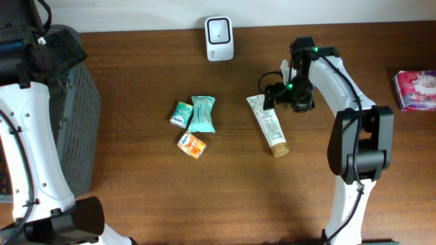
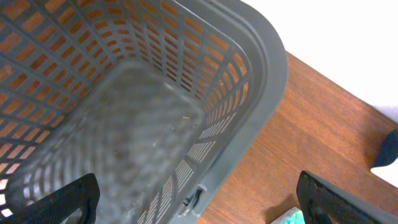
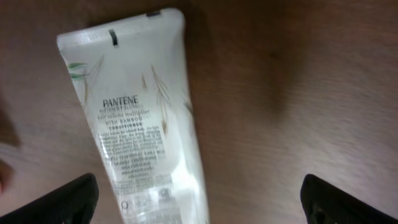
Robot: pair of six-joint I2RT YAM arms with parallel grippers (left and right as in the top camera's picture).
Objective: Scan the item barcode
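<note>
A white Pantene tube lies flat on the wooden table, gold cap toward the front. The white scanner stands at the back edge. My right gripper hovers over the tube's crimped end. In the right wrist view the tube lies printed side up, partly between the wide-apart fingers of the open right gripper, and nothing grips it. I cannot make out a barcode in the blurred print. My left gripper is open and holds nothing, above the grey basket.
A teal packet, a small green packet and an orange packet lie left of the tube. A pink packet sits at the right edge. The basket stands at the far left.
</note>
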